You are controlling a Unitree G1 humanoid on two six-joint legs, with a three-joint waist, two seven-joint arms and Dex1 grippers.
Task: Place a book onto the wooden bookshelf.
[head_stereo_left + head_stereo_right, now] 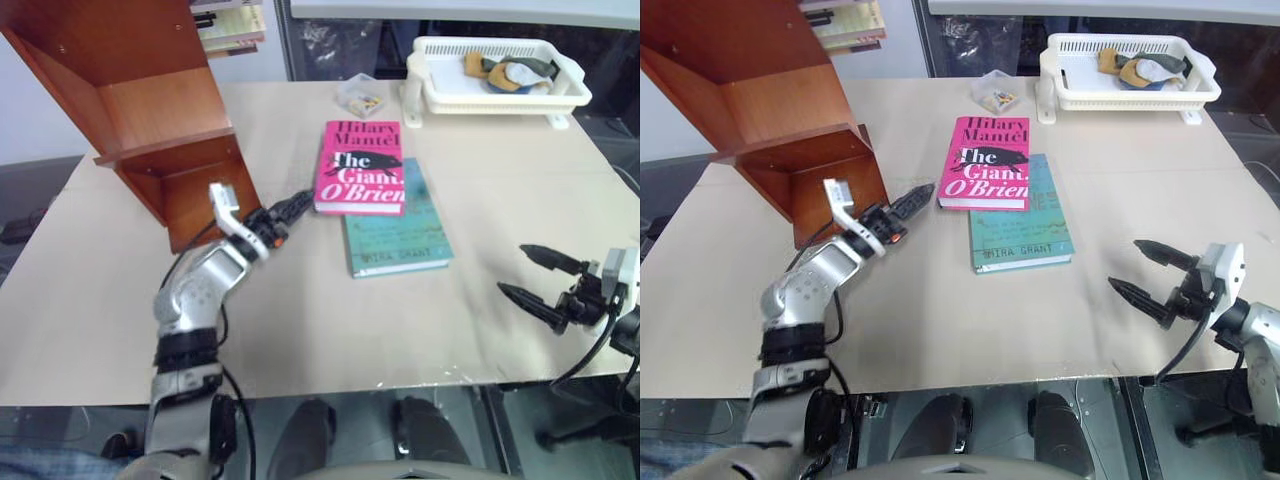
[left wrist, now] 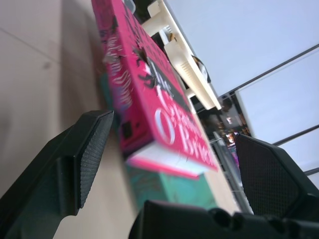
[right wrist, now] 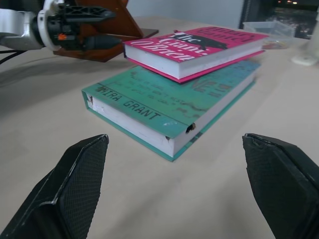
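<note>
Jaws apart on our left gripper (image 1: 297, 207) and right gripper (image 1: 530, 275); we judge the book (image 1: 361, 167) light, stiff, best pinched at its near corner.

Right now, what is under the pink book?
The pink book lies on a teal-green book, overlapping its upper left part; that covered part of the teal cover cannot be seen. Both rest on the table.

Surface (image 1: 300, 330): pale beige, seamed, extending across the scene. Dark glazed panels with metal frames (image 1: 285, 40) stand behind its far edge. Grey floor (image 1: 30, 200) visible alongside.
</note>
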